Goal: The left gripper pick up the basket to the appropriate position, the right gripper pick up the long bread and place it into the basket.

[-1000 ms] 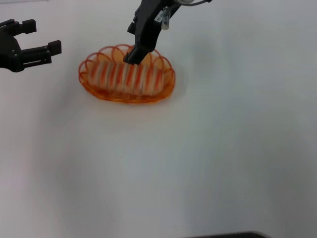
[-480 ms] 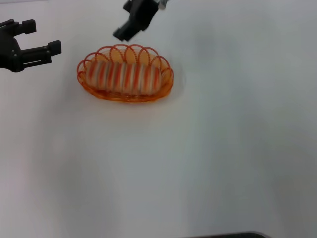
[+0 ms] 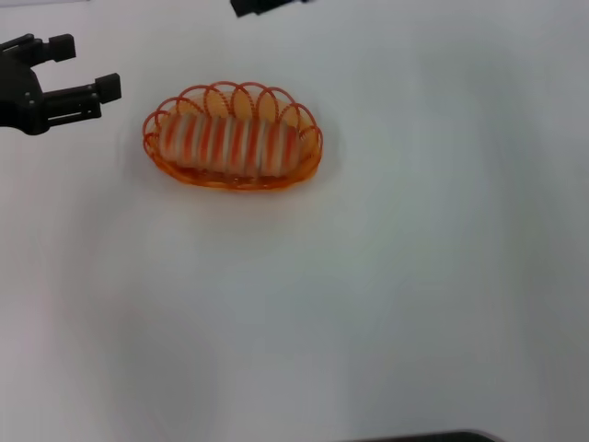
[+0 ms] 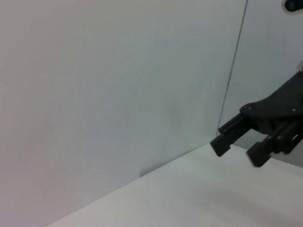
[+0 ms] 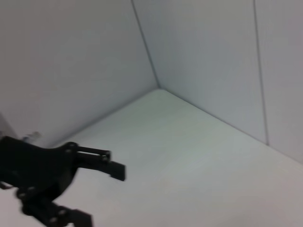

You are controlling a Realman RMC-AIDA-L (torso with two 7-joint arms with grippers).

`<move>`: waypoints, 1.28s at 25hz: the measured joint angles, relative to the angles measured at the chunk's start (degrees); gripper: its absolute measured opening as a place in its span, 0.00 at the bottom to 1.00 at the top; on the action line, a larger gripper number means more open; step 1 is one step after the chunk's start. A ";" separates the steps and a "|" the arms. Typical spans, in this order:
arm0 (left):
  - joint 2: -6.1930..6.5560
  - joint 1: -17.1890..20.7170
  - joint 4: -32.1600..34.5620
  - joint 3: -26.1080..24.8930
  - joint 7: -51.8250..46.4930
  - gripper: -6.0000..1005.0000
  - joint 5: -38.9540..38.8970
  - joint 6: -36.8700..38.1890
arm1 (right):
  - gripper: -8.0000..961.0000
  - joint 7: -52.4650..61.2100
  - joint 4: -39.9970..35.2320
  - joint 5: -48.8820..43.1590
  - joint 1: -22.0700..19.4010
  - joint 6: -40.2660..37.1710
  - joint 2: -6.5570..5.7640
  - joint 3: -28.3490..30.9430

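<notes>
The orange wire basket (image 3: 308, 158) stands on the white table, left of centre in the head view. The long bread (image 3: 230, 143), striped orange and cream, lies flat inside it. My left gripper (image 3: 86, 66) hangs open and empty to the left of the basket, apart from it; it also shows in the right wrist view (image 5: 97, 196). My right gripper (image 3: 262, 5) is raised beyond the basket, only its tip showing at the top edge of the head view. In the left wrist view the right gripper (image 4: 238, 152) has its fingers apart and holds nothing.
The white table (image 3: 386, 295) spreads in front and to the right of the basket. Pale walls meet in a corner behind the table (image 5: 158, 87). A dark edge (image 3: 423, 436) shows at the bottom of the head view.
My right gripper has lifted from just above the bread and drawn back, almost out of the head view. The bread stays in the basket. The left gripper has not moved.
</notes>
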 joint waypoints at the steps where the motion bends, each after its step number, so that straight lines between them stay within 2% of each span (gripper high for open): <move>1: 0.00 -0.02 -0.01 0.00 -0.05 0.87 -0.02 0.22 | 0.76 -1.62 0.00 2.18 -1.45 -1.63 -0.14 1.18; 4: 0.25 -0.21 -0.03 0.00 -0.42 0.87 -0.04 1.41 | 0.75 -6.52 0.00 6.82 -5.41 -6.86 -0.69 3.97; 8: 0.54 -0.38 -0.03 0.00 -0.75 0.87 0.03 2.66 | 0.75 -12.49 0.01 7.61 -10.37 -10.77 -1.00 5.64; 15: 0.64 -0.34 -0.08 0.29 -1.43 0.87 0.92 4.58 | 0.75 -28.39 0.42 10.40 -20.80 -13.29 0.98 7.99; 20: 0.68 -0.03 -0.24 0.22 -1.48 0.87 3.40 5.48 | 0.76 -39.32 2.33 16.78 -27.80 -13.10 1.27 8.18; 24: 0.58 0.10 -2.00 0.31 -1.50 0.87 5.15 5.49 | 0.76 -45.25 5.61 18.56 -30.35 -12.97 1.19 9.38; 32: 0.23 1.38 -5.88 0.36 -0.08 0.87 7.52 4.87 | 0.76 -51.18 10.16 18.19 -32.02 -11.31 0.76 12.39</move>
